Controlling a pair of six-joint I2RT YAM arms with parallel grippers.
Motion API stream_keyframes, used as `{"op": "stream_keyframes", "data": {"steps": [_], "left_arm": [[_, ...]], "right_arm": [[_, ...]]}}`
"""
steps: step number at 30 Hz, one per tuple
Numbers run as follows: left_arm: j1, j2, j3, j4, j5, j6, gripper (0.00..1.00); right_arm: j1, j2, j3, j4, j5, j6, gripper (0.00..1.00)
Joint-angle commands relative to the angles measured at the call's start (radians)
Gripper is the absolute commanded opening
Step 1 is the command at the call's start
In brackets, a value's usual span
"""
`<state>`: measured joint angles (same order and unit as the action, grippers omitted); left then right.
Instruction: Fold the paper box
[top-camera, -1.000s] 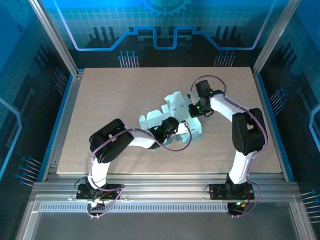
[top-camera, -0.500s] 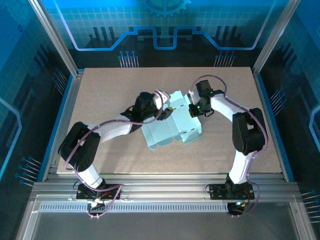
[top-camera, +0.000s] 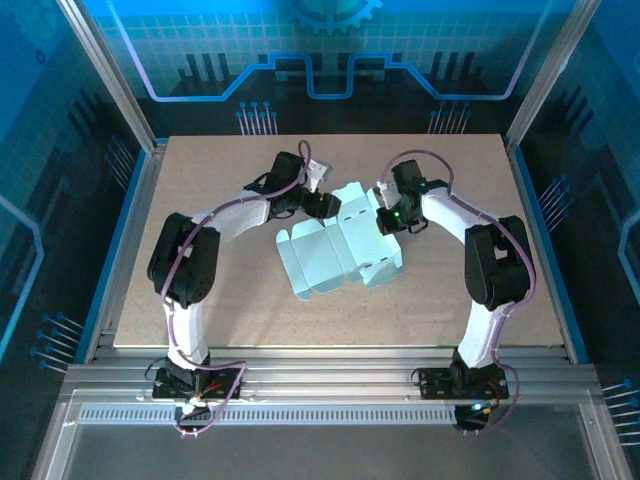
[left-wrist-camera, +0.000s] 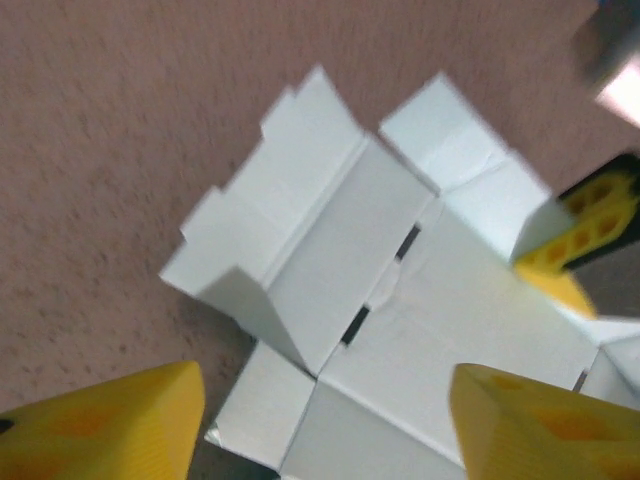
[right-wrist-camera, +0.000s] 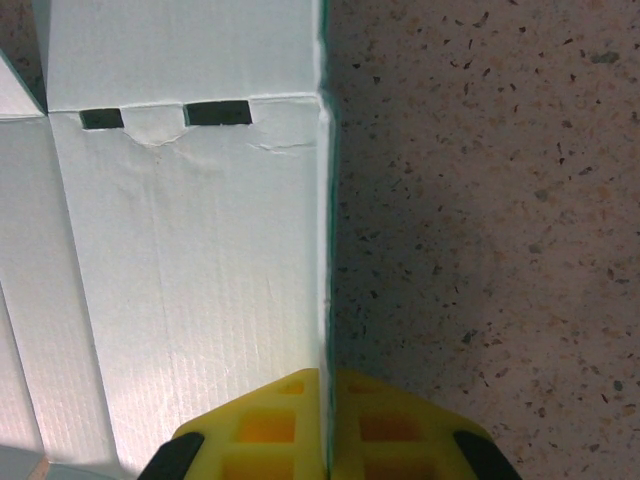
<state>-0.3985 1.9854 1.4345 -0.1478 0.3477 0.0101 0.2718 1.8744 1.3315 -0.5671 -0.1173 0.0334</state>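
From above, we see the paper box (top-camera: 335, 255) lying partly folded at the middle of the table (top-camera: 200, 180). At the left wrist, our left gripper (left-wrist-camera: 320, 430) hangs over its flaps, fingers apart and empty. At the right wrist, our right gripper (right-wrist-camera: 325, 415) is clamped on a panel's edge, probably to anchor it.

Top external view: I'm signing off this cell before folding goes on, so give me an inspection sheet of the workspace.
Surface: speckled beige table, flat.
Job's things: paper box, mid-table, partly folded, some panels raised.
Clutter: nothing seen.
Grippers: left gripper open over the box's far end; right gripper shut on a box panel's edge.
Cables: purple cables run along both arms.
Surroundings: aluminium frame, blue patterned panels.
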Motion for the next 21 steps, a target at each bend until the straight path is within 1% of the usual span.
{"op": "stream_keyframes", "data": {"steps": [1, 4, 6, 10, 13, 14, 16, 19, 21], "left_arm": [[0.001, 0.066, 0.094, -0.195, 0.044, 0.056, 0.64], [0.000, 0.096, 0.132, -0.227, 0.019, 0.081, 0.63], [0.000, 0.108, 0.143, -0.238, 0.009, 0.095, 0.60], [0.000, 0.123, 0.158, -0.272, -0.007, 0.123, 0.57], [0.000, 0.116, 0.148, -0.280, 0.022, 0.145, 0.52], [-0.002, 0.108, 0.139, -0.273, 0.037, 0.157, 0.50], [-0.008, 0.090, 0.114, -0.255, 0.043, 0.182, 0.38], [-0.012, 0.071, 0.094, -0.239, 0.036, 0.200, 0.29], [-0.015, 0.059, 0.083, -0.231, 0.034, 0.219, 0.25]], "right_arm": [[-0.009, -0.007, 0.008, -0.014, -0.033, -0.016, 0.00], [-0.009, -0.008, 0.009, -0.019, -0.036, -0.020, 0.00], [-0.008, -0.009, 0.009, -0.021, -0.039, -0.022, 0.00], [-0.007, -0.011, 0.008, -0.022, -0.039, -0.022, 0.00], [-0.006, -0.009, 0.012, -0.024, -0.041, -0.021, 0.00], [-0.007, -0.008, 0.013, -0.025, -0.041, -0.021, 0.00], [-0.006, -0.007, 0.015, -0.025, -0.040, -0.020, 0.00], [-0.006, -0.004, 0.018, -0.026, -0.040, -0.020, 0.00], [-0.005, -0.004, 0.018, -0.025, -0.034, -0.018, 0.00]]}}
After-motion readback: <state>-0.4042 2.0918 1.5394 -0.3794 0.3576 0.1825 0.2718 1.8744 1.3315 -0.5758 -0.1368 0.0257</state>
